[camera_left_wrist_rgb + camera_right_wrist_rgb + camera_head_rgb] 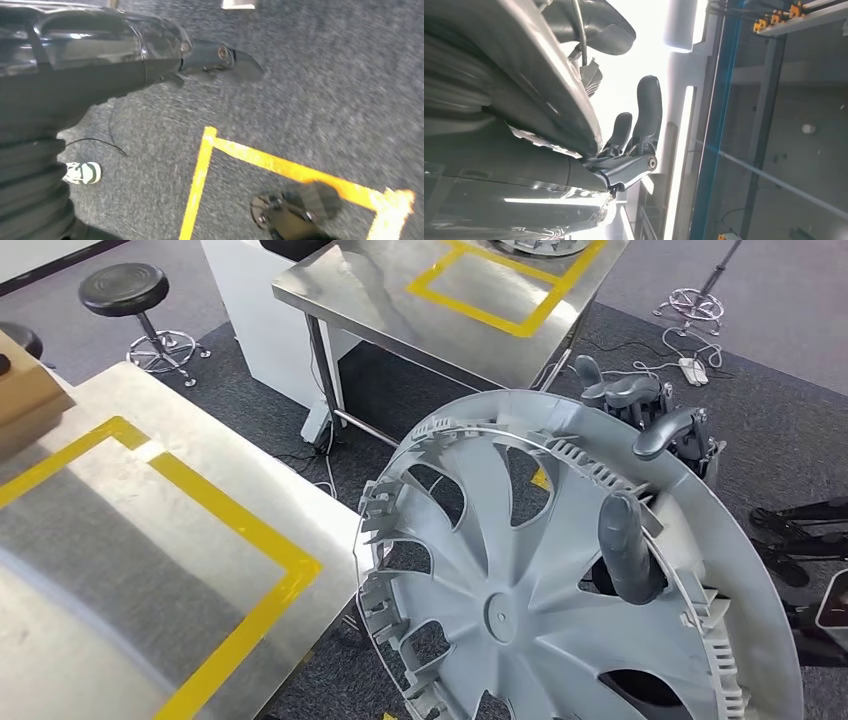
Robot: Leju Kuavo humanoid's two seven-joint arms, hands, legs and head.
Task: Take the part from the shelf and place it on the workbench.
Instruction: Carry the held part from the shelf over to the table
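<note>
Head view looks down and forward from high: steel workbench [150, 570] at eight o'clock, second table [440, 300] at twelve, wheel cover [560, 570] close at five. Left wrist view faces down at taped carpet [300, 100]. Right wrist view, tight behind the right hand [634, 135], faces ceiling lights, sharing the cover.

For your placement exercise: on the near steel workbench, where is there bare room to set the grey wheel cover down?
The near steel workbench is bare inside the yellow tape rectangle. Its far left corner is crowded by a brown cardboard box. The right hand holds the grey plastic wheel cover beside the bench's right edge.
</note>
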